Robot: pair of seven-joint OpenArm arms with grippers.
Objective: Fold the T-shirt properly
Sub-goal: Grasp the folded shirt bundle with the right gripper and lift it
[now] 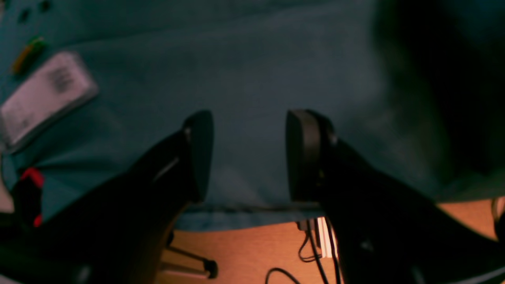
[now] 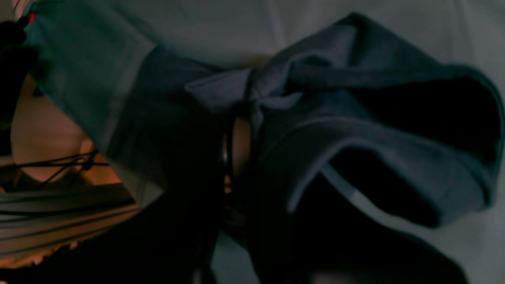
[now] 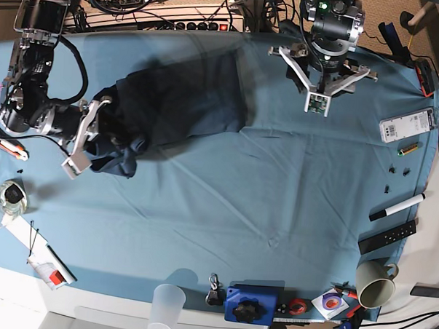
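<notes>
The right gripper (image 3: 97, 134) pinches the T-shirt (image 3: 175, 104) near the tablecloth's (image 3: 276, 196) left edge to drag a fold, while the left gripper (image 3: 321, 87) waits spread by the far edge.

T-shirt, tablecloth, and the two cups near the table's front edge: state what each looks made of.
T-shirt: soft matte knit fabric, probably cotton; it bunches in limp folds where the right gripper pinches it.
Tablecloth: thin matte woven cloth, lying flat with faint creases.
Clear cup: translucent, likely plastic.
Beige cup: opaque, matte, with a handle; ceramic or plastic, hard to tell.
</notes>
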